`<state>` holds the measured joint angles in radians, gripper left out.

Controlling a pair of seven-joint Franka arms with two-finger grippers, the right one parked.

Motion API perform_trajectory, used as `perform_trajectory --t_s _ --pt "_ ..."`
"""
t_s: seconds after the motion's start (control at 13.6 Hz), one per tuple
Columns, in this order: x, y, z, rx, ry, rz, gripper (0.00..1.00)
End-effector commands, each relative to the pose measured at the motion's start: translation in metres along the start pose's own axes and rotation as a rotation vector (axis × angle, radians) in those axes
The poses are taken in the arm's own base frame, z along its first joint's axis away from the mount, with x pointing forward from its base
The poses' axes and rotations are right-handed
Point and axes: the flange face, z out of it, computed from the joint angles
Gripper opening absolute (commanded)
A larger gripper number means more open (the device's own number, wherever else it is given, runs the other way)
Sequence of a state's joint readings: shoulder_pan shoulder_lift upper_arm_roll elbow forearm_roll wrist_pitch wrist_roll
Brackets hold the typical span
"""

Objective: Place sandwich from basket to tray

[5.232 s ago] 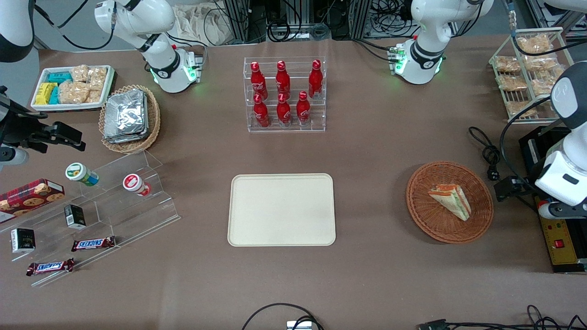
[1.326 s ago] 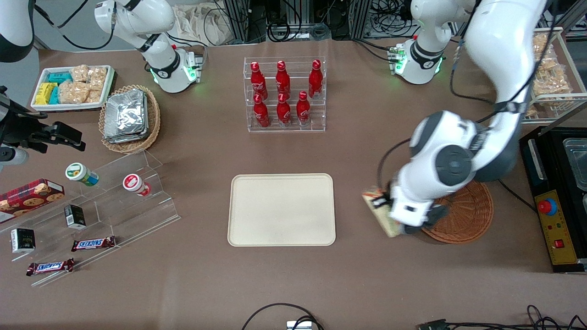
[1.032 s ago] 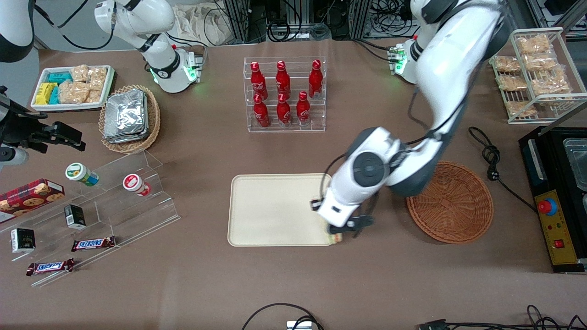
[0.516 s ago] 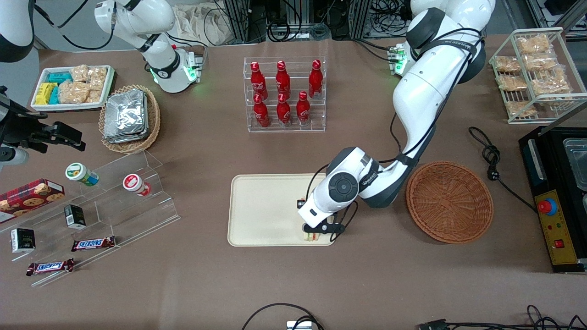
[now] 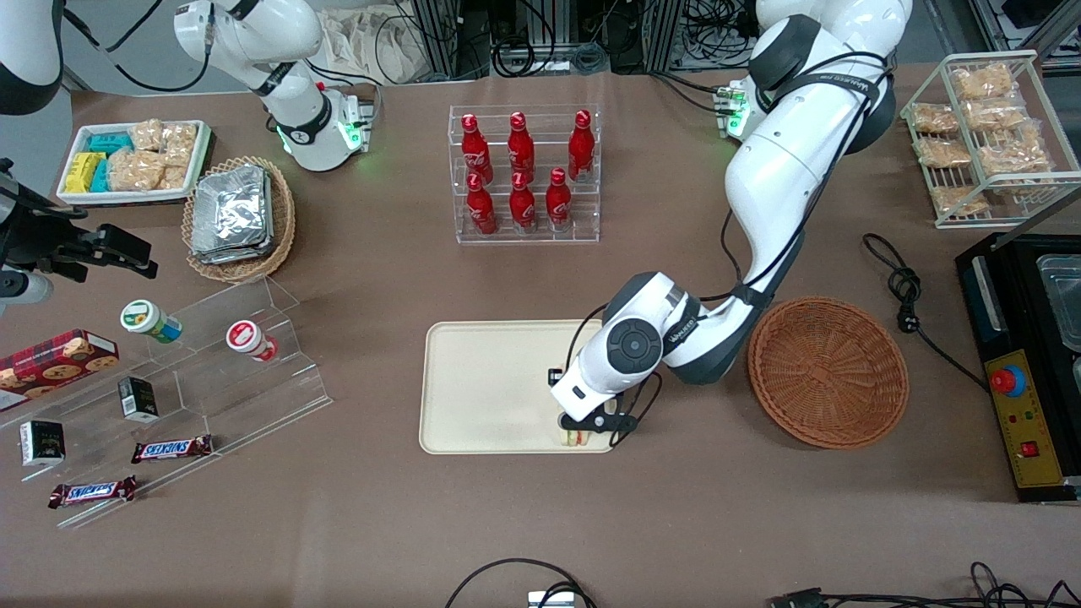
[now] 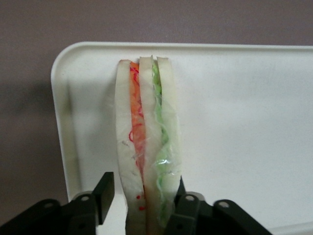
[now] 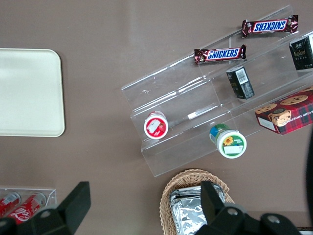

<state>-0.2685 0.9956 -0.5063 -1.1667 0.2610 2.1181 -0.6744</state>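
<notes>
Tool (image 6: 142,200) over the tray's (image 5: 481,388) corner, fingers spread slightly beside the upright sandwich (image 6: 146,147); basket (image 5: 828,371) nearby.

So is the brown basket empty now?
Yes, empty: the basket shows only bare wicker. The sandwich is over the tray, between the gripper fingers.

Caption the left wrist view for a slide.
Tool open around the sandwich, which stands on edge near a corner of the tray.

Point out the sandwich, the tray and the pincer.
sandwich (image 6: 146,142): left wrist view, middle bread slice.
tray (image 5: 481,380): front view, bare floor.
pincer (image 6: 142,200): left wrist view, midway between fingertips, straddling the sandwich over the tray's corner.
</notes>
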Motion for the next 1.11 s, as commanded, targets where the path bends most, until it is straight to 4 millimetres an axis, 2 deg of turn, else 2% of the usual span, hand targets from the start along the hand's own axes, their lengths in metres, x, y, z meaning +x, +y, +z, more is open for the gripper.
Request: perform_trajectory --t_s 0.0,0.22,0.44,0.52,0.66,0.81,0.88,1.03 --pt "0.016 -0.018 -0.037 0.007 0.046 -0.020 1.00" --pt "0.035 -0.061 -0.085 0.019 0.069 -0.077 1.00" --pt "0.028 -0.112 -0.129 0.106 0.047 -0.121 1.00" --pt "0.020 -0.131 -0.137 0.133 0.047 -0.131 1.00" --pt "-0.011 -0.165 -0.152 0.185 0.078 -0.143 1.00" --pt "-0.055 -0.196 -0.161 0.223 0.134 -0.103 1.00" --pt "-0.074 -0.204 -0.167 0.242 0.159 -0.096 1.00" --pt "-0.098 -0.211 -0.185 0.283 0.172 -0.106 1.00"
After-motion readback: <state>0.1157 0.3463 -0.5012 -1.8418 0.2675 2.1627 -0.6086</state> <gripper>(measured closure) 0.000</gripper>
